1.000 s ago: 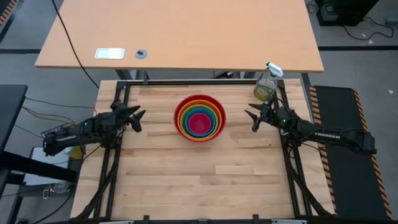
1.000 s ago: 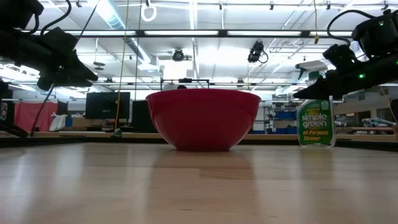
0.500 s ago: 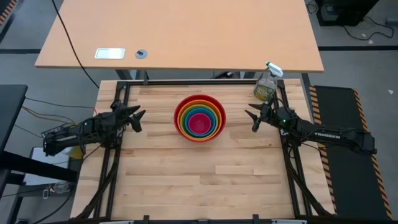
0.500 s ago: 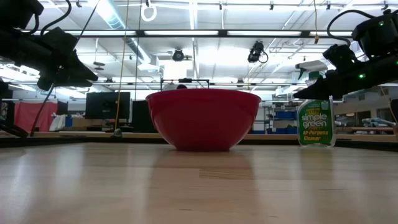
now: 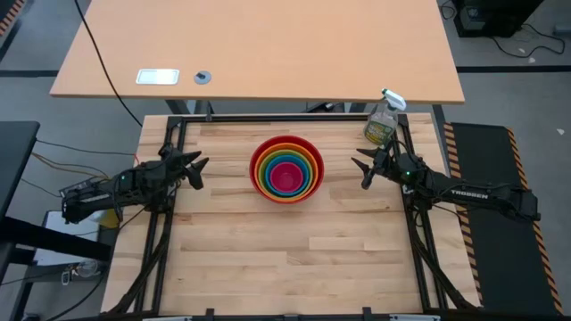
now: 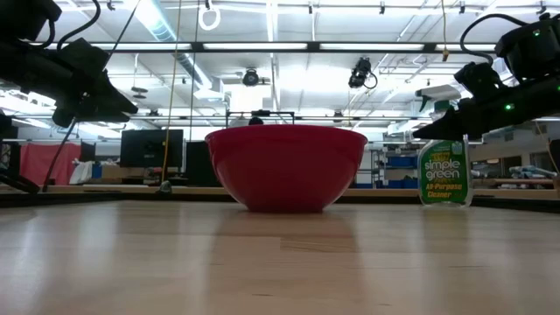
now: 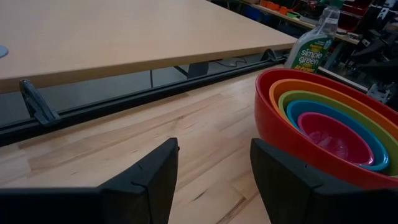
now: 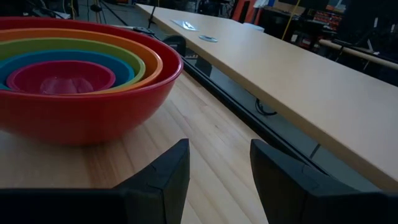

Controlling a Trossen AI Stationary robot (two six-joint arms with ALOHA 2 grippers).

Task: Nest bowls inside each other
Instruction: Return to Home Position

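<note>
The bowls [image 5: 286, 169] stand nested on the table's middle: red outermost, then orange, lime green, blue, and magenta pink innermost [image 7: 333, 138]. The red bowl's base rests on the wood [image 6: 285, 166]. My left gripper [image 5: 198, 170] hovers open to the left of the stack, clear of it. My right gripper [image 5: 361, 172] hovers open to the right of the stack, also clear. In each wrist view the fingers stand apart with bare table between them [image 7: 214, 180] [image 8: 219, 171].
A clear spray bottle of greenish cleaner [image 5: 382, 119] stands at the table's far right corner, just behind my right gripper. A black rail [image 5: 285, 118] runs along the far edge. A larger tan table [image 5: 259, 49] lies beyond. Bare wood [image 5: 285, 259] spreads toward the near edge.
</note>
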